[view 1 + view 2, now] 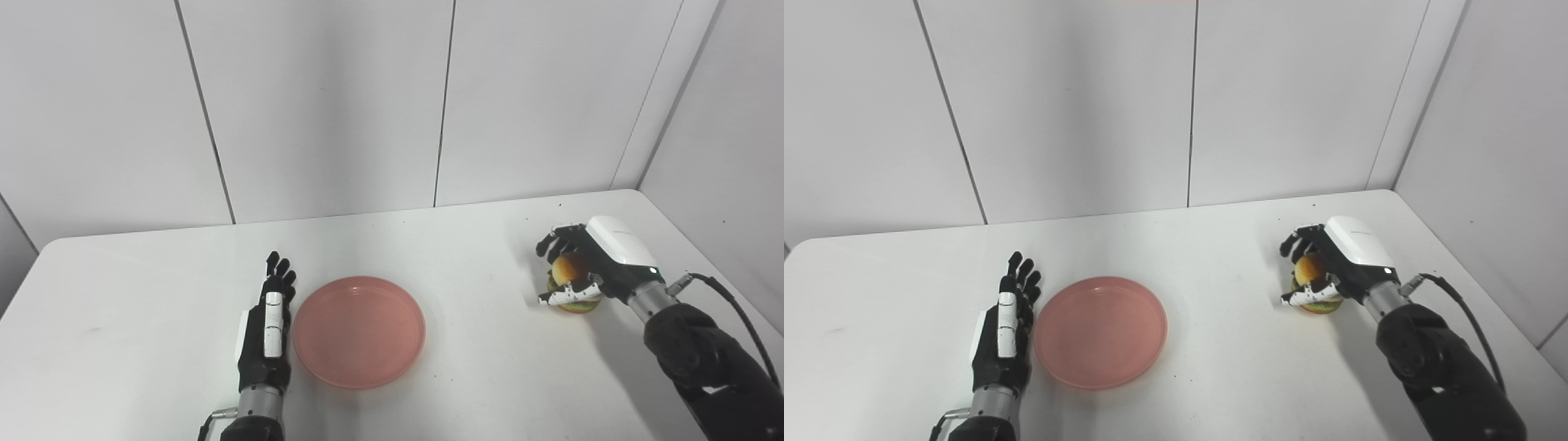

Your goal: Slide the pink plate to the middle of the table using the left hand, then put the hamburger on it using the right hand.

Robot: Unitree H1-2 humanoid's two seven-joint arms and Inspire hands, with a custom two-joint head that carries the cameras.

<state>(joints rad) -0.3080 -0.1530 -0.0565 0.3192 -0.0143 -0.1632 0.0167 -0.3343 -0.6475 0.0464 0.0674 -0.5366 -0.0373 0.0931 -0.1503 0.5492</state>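
Observation:
A round pink plate (359, 331) lies flat on the white table (153, 294), near its middle toward the front; it also shows in the right eye view (1100, 331). My left hand (270, 324) stands edge-on just left of the plate's rim, fingers straight and apart, holding nothing. A toy hamburger (572, 285) with a tan bun sits at the right of the table. My right hand (588, 263) is wrapped around it, fingers over the top and thumb across the front. The burger seems to rest on the table.
White wall panels rise right behind the table's far edge (392, 214) and along its right side (723, 153). A black cable (735, 312) loops off my right forearm. Bare tabletop lies between the plate and the hamburger.

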